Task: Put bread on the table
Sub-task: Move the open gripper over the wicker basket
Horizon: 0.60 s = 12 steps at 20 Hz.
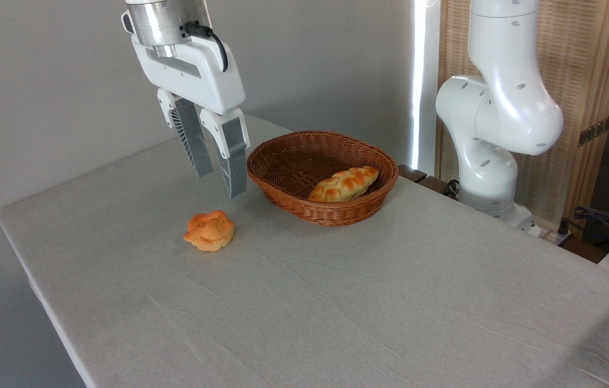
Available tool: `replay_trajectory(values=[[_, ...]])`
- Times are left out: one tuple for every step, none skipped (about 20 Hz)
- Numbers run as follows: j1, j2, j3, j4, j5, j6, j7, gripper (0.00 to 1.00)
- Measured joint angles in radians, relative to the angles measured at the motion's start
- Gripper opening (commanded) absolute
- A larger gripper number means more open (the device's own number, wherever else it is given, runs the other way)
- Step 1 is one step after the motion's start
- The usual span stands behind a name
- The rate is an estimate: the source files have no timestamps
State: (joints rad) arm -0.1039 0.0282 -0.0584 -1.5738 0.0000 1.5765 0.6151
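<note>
Grey tabletop [336,302]; tool [221,183] hangs released, empty. Bread [343,184] lies in basket [282,196] to its right: reaching comes next, I'd say.

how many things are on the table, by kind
Braided bread, lying in the basket: 1
Round orange bun, on the cloth: 1
Wicker basket: 1
Total: 3 on the table. The gripper hangs above it, jaws open and empty.

Long braided bread [343,184], golden-yellow with orange-brown patches, lying tilted inside the wicker basket [304,199], one end against the right wall. Pale grey-beige table [336,302], cloth slightly wrinkled, carrying the basket.
</note>
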Motion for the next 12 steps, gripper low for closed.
replay_trajectory(values=[[0.0, 0.0, -0.001, 0.0, 0.0, 0.0, 0.0, 1.0], [0.0, 0.0, -0.001, 0.0, 0.0, 0.0, 0.008, 1.0], [0.0, 0.0, -0.001, 0.0, 0.0, 0.0, 0.017, 1.0], [0.0, 0.0, -0.001, 0.0, 0.0, 0.0, 0.022, 1.0], [0.0, 0.0, -0.001, 0.0, 0.0, 0.0, 0.024, 1.0], [0.0, 0.0, -0.001, 0.0, 0.0, 0.0, 0.024, 1.0], [0.0, 0.0, -0.001, 0.0, 0.0, 0.0, 0.024, 1.0], [0.0, 0.0, -0.001, 0.0, 0.0, 0.0, 0.024, 1.0], [0.0, 0.0, -0.001, 0.0, 0.0, 0.0, 0.024, 1.0], [0.0, 0.0, -0.001, 0.0, 0.0, 0.0, 0.024, 1.0], [0.0, 0.0, -0.001, 0.0, 0.0, 0.0, 0.024, 1.0], [0.0, 0.0, -0.001, 0.0, 0.0, 0.0, 0.024, 1.0]])
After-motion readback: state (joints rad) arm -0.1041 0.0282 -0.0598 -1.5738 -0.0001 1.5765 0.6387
